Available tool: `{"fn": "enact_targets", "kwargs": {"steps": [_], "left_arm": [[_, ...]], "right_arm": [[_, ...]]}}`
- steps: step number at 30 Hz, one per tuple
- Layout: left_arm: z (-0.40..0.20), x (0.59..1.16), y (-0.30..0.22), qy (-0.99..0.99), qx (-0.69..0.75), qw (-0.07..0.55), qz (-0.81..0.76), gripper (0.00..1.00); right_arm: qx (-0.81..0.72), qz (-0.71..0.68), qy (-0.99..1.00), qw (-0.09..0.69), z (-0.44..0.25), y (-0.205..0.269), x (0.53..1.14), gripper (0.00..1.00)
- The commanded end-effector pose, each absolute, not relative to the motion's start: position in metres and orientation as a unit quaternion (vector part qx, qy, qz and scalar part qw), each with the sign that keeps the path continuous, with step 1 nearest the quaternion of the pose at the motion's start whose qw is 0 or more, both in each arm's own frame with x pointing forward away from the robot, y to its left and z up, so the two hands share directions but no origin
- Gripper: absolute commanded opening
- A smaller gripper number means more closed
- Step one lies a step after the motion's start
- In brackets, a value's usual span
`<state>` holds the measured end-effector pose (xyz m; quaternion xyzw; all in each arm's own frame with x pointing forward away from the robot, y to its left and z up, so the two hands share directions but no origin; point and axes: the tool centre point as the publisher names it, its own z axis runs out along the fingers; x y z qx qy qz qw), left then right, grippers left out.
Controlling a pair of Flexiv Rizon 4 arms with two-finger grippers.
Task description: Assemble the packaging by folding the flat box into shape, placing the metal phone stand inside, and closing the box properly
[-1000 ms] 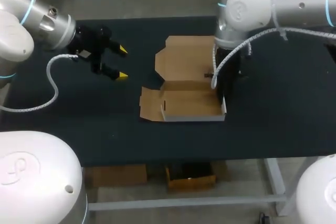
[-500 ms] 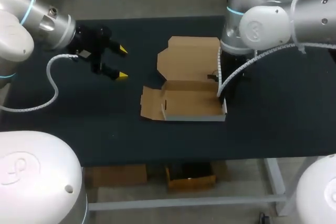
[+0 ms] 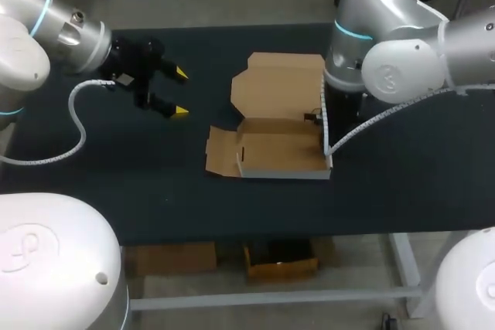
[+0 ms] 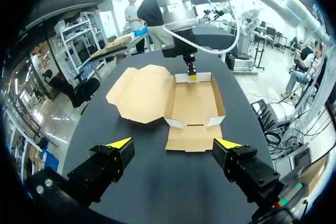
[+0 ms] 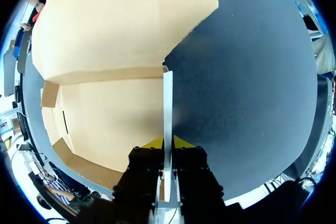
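One half-folded brown cardboard box point(image 3: 278, 152), raised partway into a shallow tray, on the dark bench point(image 3: 402, 175). Clamped on its thin, white-faced side wall point(image 5: 167, 103): the right gripper point(image 5: 167, 142), yellow tips tight against both faces of the panel, tray floor on one side of it and bare bench on the other. Well ahead of the left gripper point(image 3: 179, 92), fingers spread wide with nothing between them: the same box, its loose end flap point(image 4: 190, 143) nearest and lying flat. Beyond the tray, on the far side from the right gripper's wrist, the broad lid point(image 3: 278, 86), flat on the bench. Inside the tray: nothing at all; no metal phone stand to be seen in any view. Likely trouble from here: creasing or tearing along the fold if that wall gets pulled past upright; dragging of the whole light box across the bench, with nothing pinning its other end; springing back flat on release, with no tab visibly locked.
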<state>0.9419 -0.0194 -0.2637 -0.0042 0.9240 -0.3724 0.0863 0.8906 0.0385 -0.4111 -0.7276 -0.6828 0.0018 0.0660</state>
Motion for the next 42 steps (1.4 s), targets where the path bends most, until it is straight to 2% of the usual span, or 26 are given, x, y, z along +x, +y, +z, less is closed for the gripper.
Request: {"fn": "enact_targets", "kwargs": {"steps": [1, 28, 31, 33, 42], "left_arm": [[-0.2630, 0.9422, -0.0192, 0.925, -0.004, 0.085, -0.371, 1.00], [-0.2630, 0.9422, -0.0192, 0.925, -0.004, 0.085, -0.371, 1.00], [-0.2630, 0.9422, -0.0192, 0.925, -0.004, 0.085, -0.371, 1.00], [-0.2630, 0.9422, -0.0192, 0.925, -0.004, 0.085, -0.371, 1.00], [-0.2630, 0.9422, -0.0192, 0.925, -0.004, 0.085, -0.371, 1.00]], "right_arm": [[-0.730, -0.009, -0.681, 0.058, -0.4140, 0.0372, 0.8898, 0.08], [-0.732, 0.009, -0.679, 0.046, -0.4158, 0.0456, 0.8925, 0.08], [-0.733, 0.011, -0.678, 0.046, -0.4161, 0.0459, 0.8931, 0.06], [-0.734, 0.012, -0.678, 0.045, -0.4162, 0.0459, 0.8932, 0.00], [-0.725, 0.025, -0.688, 0.025, -0.4156, 0.0457, 0.8947, 0.00]]}}
